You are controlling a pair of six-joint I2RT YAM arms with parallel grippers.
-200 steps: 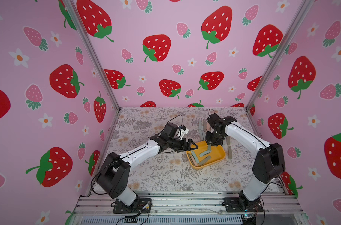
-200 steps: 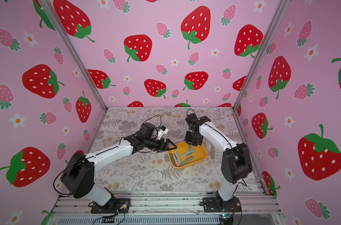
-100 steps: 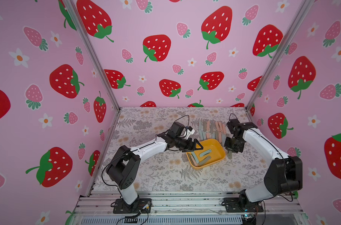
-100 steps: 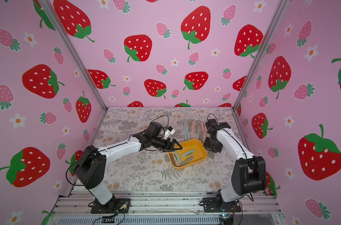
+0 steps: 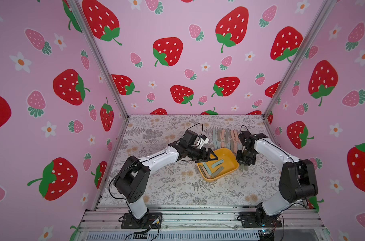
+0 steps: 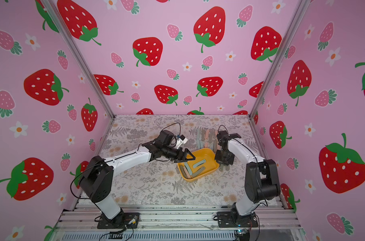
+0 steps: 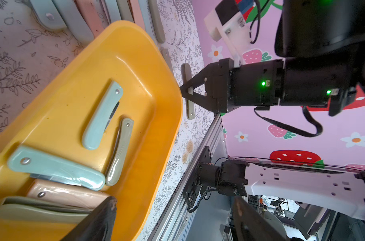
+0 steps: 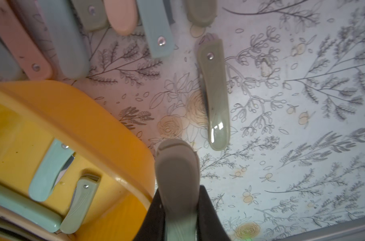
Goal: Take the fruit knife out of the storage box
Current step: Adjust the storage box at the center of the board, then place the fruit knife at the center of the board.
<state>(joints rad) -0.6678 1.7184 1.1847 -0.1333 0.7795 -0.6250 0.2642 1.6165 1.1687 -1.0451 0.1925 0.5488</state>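
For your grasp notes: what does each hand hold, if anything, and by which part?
Right hand: a grey-green knife, pinched across its narrow edges, rounded end free. Left hand: nothing; open above the box.

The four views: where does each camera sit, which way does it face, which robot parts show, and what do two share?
Top views: high in front, looking down; both arms, left gripper, right gripper, storage box.
Left wrist: faces across the storage box at the right gripper; own open fingers show.
Right wrist: looks down at the table; own fingers clamp a fruit knife.
Shared: both wrist views show the storage box.
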